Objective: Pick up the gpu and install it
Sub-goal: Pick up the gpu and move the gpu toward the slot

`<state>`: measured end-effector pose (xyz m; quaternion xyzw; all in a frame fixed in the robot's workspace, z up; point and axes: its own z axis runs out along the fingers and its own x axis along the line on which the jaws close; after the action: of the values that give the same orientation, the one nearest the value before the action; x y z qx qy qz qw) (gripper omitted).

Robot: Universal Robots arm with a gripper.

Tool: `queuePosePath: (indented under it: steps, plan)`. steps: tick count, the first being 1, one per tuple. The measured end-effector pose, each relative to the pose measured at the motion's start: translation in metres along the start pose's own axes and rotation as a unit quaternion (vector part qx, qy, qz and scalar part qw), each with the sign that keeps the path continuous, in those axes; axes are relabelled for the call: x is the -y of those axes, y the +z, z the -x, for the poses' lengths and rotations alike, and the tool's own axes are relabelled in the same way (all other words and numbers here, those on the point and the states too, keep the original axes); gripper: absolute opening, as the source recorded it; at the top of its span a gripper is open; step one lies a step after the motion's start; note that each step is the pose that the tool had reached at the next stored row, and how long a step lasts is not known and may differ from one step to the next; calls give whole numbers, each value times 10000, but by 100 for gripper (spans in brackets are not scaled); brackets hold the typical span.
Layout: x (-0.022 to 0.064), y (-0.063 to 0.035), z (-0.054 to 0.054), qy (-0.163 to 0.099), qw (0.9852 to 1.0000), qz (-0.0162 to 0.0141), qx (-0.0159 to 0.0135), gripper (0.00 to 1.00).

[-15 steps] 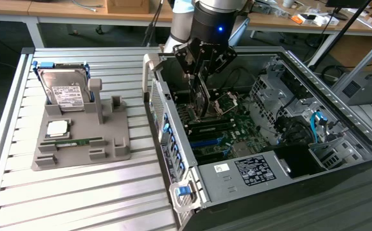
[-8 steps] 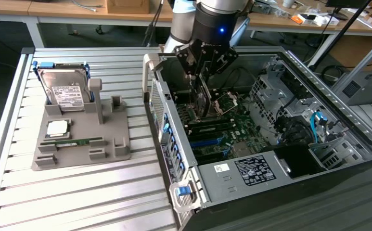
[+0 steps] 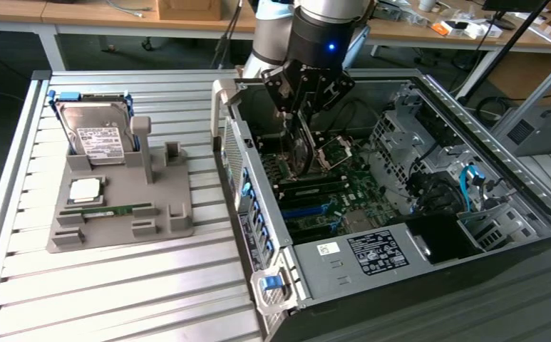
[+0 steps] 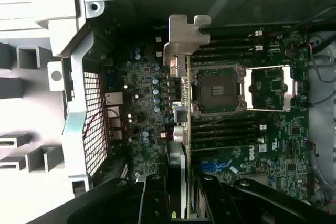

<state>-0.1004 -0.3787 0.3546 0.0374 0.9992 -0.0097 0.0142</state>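
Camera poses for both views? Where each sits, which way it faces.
Exterior view: off the arm, high, angled down on the open PC case and slatted table; shows the arm and gripper.
Wrist view: on the wrist, looking past the fingers down at the motherboard.
Shared: the gpu in the gripper, motherboard, case.
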Motion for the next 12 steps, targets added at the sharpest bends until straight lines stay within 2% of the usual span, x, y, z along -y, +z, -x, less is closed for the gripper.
queuePosePath:
  steps: [12]
  plan:
    - [-4,32,50,0,10000,-10,0,27]
